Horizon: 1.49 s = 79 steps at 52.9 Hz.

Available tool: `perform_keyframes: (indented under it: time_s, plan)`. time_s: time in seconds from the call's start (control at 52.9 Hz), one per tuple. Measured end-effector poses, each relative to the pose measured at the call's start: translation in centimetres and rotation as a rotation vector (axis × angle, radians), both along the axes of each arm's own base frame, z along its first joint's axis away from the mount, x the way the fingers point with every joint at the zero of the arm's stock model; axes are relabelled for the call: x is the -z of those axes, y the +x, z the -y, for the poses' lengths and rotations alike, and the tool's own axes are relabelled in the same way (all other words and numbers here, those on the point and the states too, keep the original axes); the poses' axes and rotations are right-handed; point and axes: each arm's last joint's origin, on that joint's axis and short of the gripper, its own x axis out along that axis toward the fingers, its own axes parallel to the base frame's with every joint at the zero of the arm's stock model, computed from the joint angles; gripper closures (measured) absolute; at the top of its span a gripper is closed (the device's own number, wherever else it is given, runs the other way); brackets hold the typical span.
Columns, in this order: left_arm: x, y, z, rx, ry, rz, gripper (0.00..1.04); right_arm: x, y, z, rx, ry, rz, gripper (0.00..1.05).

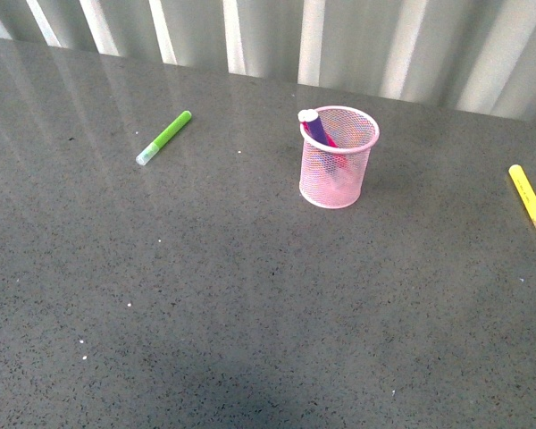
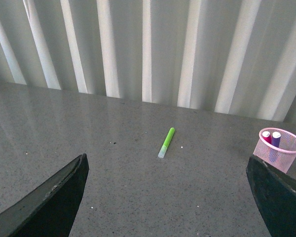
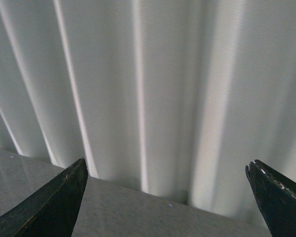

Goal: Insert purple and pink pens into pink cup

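Purple pen and pink pen stand in pink cup; our left gripper and right gripper fingers spread apart, empty; green marker well left

No legible text, label, brand or number on any visible surface.

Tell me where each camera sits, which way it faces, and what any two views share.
Front: on the robot's body, looking down at the gray table with the pink cup; no arm shows.
Left wrist: low over the table, facing the curtain; open left gripper.
Right wrist: aimed at the curtain; open right gripper.
Shared by front and left wrist: the cup holding both pens, and the lime green marker.
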Motion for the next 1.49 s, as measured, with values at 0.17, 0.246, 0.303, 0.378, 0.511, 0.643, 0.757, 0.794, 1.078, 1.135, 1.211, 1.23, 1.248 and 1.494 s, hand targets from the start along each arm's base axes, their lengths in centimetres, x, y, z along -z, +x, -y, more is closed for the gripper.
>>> perform_keyframes:
  time_s: [0.17, 0.246, 0.303, 0.378, 0.511, 0.643, 0.757, 0.794, 1.078, 1.135, 1.211, 1.23, 1.248, 1.494]
  plan:
    - [0.0, 0.0, 0.0, 0.000, 0.000, 0.000, 0.07, 0.6, -4.8, 3.7, 0.092, 0.010, -0.054, 0.07]
    - [0.0, 0.0, 0.0, 0.000, 0.000, 0.000, 0.07, 1.3, -8.0, 4.3, 0.091, 0.028, -0.090, 0.07]
    - [0.0, 0.0, 0.0, 0.000, 0.000, 0.000, 0.07, 1.7, -10.0, 4.1, 0.067, 0.043, -0.100, 0.07]
    - [0.0, 0.0, 0.0, 0.000, 0.000, 0.000, 0.07, 2.0, -12.0, 3.6, 0.052, 0.040, -0.094, 0.07]
    - [0.0, 0.0, 0.0, 0.000, 0.000, 0.000, 0.07, 3.4, -15.0, 2.8, 0.082, 0.015, -0.083, 0.16]
    - [0.0, 0.0, 0.0, 0.000, 0.000, 0.000, 0.07, 4.4, -16.4, 2.4, 0.108, 0.007, -0.098, 0.41]
    - [0.0, 0.0, 0.0, 0.000, 0.000, 0.000, 0.07, 4.1, -16.7, 1.9, 0.116, 0.000, -0.084, 0.64]
    - [0.0, 0.0, 0.0, 0.000, 0.000, 0.000, 0.07, 4.1, -16.8, 1.7, 0.117, 0.000, -0.088, 0.71]
    - [0.0, 0.0, 0.0, 0.000, 0.000, 0.000, 0.07, 3.4, -18.4, 0.0, 0.111, -0.007, -0.066, 1.01]
    - [0.0, 0.0, 0.0, 0.000, 0.000, 0.000, 0.07, 3.3, -18.6, -0.3, 0.123, -0.006, -0.063, 1.01]
    - [0.0, 0.0, 0.0, 0.000, 0.000, 0.000, 0.07, 3.3, -18.8, -0.9, 0.129, -0.005, -0.062, 1.01]
    - [0.0, 0.0, 0.0, 0.000, 0.000, 0.000, 0.07, 3.3, -18.9, -1.1, 0.117, -0.005, -0.061, 1.01]
    - [0.0, 0.0, 0.0, 0.000, 0.000, 0.000, 0.07, 3.2, -18.9, -1.2, 0.109, -0.005, -0.059, 1.01]
    - [0.0, 0.0, 0.0, 0.000, 0.000, 0.000, 0.07, 3.2, -19.6, -1.3, 0.107, -0.005, -0.058, 1.01]
